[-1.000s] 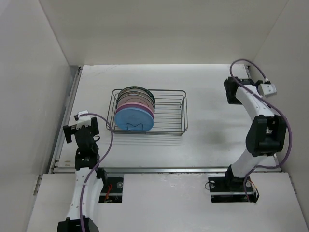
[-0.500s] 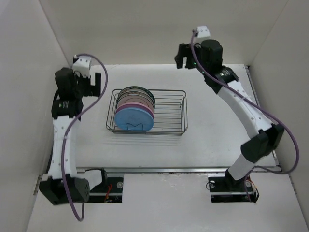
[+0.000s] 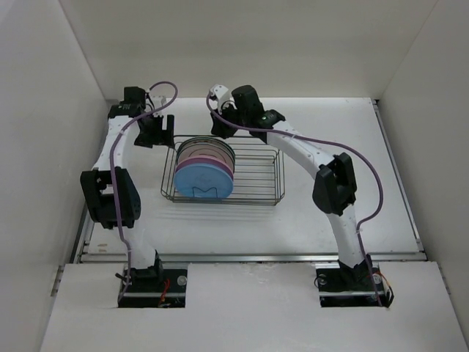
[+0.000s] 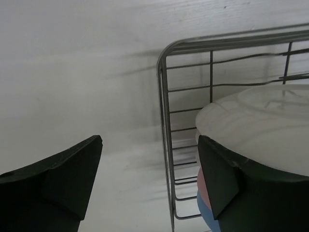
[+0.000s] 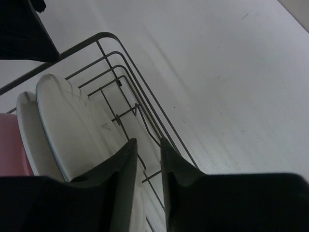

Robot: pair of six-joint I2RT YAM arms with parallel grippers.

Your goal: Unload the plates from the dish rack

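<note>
The dark wire dish rack [image 3: 278, 170] holds several plates on edge at its left end: a blue plate [image 3: 204, 180] in front, a pink plate [image 3: 209, 155] behind it, a dark-rimmed plate [image 3: 208, 136] at the back. My left gripper [image 3: 163, 132] hovers over the rack's back left corner, open. In the left wrist view its jaws [image 4: 149, 140] straddle the rack's corner wire [image 4: 164, 96], one finger over a pale plate [image 4: 260, 125]. My right gripper [image 3: 218, 126] hangs over the back rim by the rearmost plates. Its jaws [image 5: 147, 140] stand narrowly open, holding nothing, beside a white plate [image 5: 72, 121].
The rack's right half [image 3: 256, 172] has bare wire dividers. White walls close in the table on the left, back and right. The left gripper's dark body [image 5: 21, 29] shows at the top left of the right wrist view, close to the right gripper.
Both arms have swung in from the table's sides to the back of the rack. The right jaws have narrowed a lot. The left jaws have narrowed a little.
</note>
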